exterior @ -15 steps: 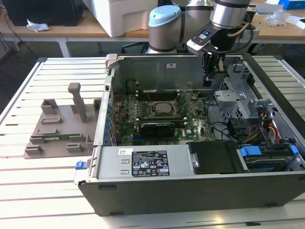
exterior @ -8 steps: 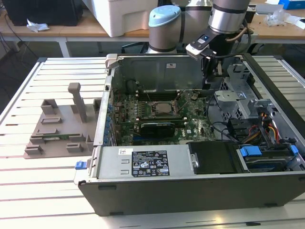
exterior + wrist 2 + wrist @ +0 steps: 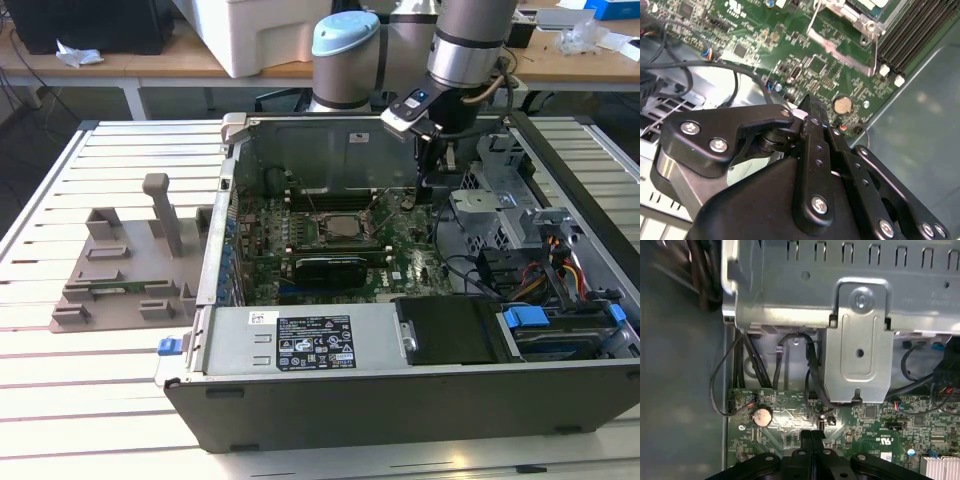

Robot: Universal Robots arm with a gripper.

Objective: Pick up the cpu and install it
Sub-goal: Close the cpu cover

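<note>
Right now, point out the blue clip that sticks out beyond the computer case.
The small blue clip at the case's corner on the exterior view's left; the other blue tabs sit inside, by the drives.

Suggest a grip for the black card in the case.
Take the card by its upper long edge, coming straight down from above and pinching across its thickness. It looks to stand on edge in the board, so only that edge is free. The socket sits close behind it, leaving little room for a side approach.
</note>
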